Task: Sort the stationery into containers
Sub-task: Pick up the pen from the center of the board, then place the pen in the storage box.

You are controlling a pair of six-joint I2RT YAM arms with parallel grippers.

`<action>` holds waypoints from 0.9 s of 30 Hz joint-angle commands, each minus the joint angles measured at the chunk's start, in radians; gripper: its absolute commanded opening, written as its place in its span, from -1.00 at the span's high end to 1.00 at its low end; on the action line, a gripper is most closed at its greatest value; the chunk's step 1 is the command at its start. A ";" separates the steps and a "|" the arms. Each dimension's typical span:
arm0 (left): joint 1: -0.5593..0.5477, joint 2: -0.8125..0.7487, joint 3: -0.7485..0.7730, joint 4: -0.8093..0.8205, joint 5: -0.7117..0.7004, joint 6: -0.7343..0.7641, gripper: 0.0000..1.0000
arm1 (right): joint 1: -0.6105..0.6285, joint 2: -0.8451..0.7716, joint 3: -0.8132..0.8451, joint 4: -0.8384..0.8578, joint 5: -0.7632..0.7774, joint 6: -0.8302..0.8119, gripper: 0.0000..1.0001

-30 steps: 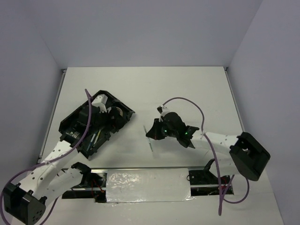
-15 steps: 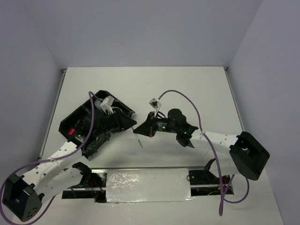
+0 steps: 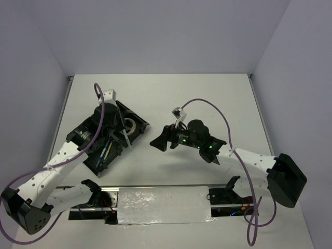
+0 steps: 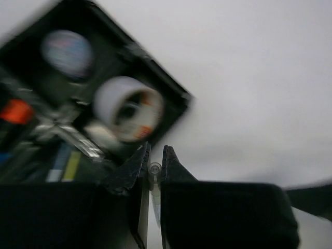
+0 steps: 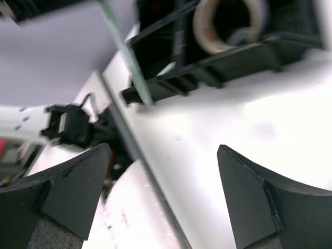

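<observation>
My left gripper (image 3: pixel 121 130) (image 4: pixel 154 151) is shut on a slim pale pen (image 3: pixel 128 142) (image 4: pixel 154 174), which hangs over the near right edge of the black organiser tray (image 3: pixel 89 156) (image 4: pixel 179 101). In the tray lie a beige tape roll (image 3: pixel 130 125) (image 4: pixel 128 108), a translucent cup (image 4: pixel 67 52) and an orange-ended highlighter (image 4: pixel 15 111). My right gripper (image 3: pixel 157 143) (image 5: pixel 163 155) stands open and empty just right of the tray. Its view shows the pen (image 5: pixel 124 52), the tape roll (image 5: pixel 228 21) and the tray wall (image 5: pixel 207 70).
The tray lies askew at the left of the white table (image 3: pixel 207 98). A metal rail with a foil-covered strip (image 3: pixel 163 205) runs along the near edge between the arm bases. Walls close in the table on three sides.
The pen passed from my right gripper to my left. The left jaws shut on it and carried it toward the tray; the right jaws opened and let go.
</observation>
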 commanded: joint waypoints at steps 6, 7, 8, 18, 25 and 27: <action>0.015 0.184 0.187 -0.455 -0.727 0.174 1.00 | -0.025 -0.220 -0.019 -0.273 0.239 -0.101 -0.87; 0.018 0.222 0.183 -0.464 -0.748 0.171 1.00 | -0.026 -0.254 -0.023 -0.297 0.244 -0.104 -0.87; 0.021 0.240 0.177 -0.481 -0.784 0.168 1.00 | -0.025 -0.272 -0.027 -0.310 0.248 -0.109 -0.87; 0.041 0.250 0.054 -0.317 -0.710 0.237 0.72 | -0.028 -0.507 -0.061 -0.443 0.301 -0.153 -0.99; 0.050 0.225 0.035 -0.286 -0.643 0.258 -0.04 | -0.028 -0.585 -0.047 -0.501 0.310 -0.160 -1.00; 0.050 0.207 0.029 -0.280 -0.631 0.254 -0.50 | -0.028 -0.604 -0.030 -0.540 0.327 -0.166 -0.99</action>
